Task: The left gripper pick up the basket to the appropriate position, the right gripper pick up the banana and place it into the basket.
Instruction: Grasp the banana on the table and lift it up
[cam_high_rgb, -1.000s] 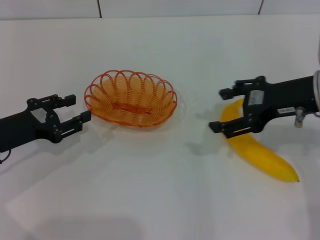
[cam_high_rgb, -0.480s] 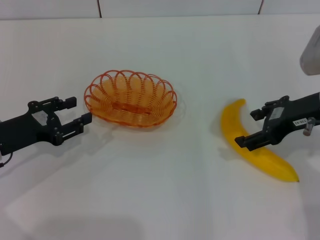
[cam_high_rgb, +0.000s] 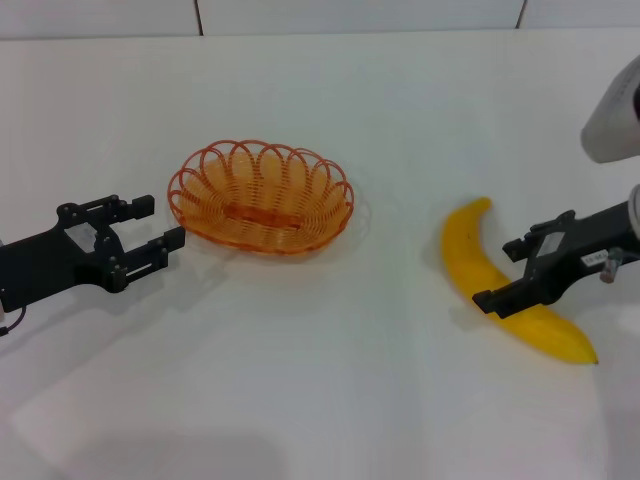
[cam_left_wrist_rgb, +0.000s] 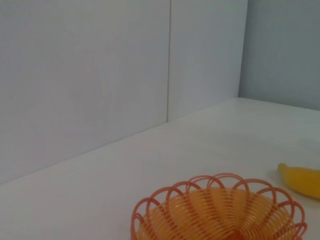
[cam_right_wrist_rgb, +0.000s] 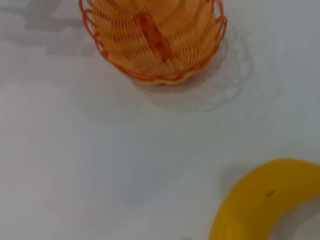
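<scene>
The right gripper (cam_high_rgb: 508, 273), fingers spread, straddles the banana (cam_high_rgb: 505, 291) lying on the white tabletop (cam_high_rgb: 330, 380); farther off, the left gripper (cam_high_rgb: 159, 221) waits released just beside the basket (cam_high_rgb: 261, 196)

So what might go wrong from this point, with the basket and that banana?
The right gripper is open over about the middle of the banana; a grip there may still let the long fruit tilt or slip. The left gripper is open beside the basket, aimed at its looped rim; a finger might snag a loop or push the light basket away. The banana looks longer than the basket, so it might overhang.
</scene>
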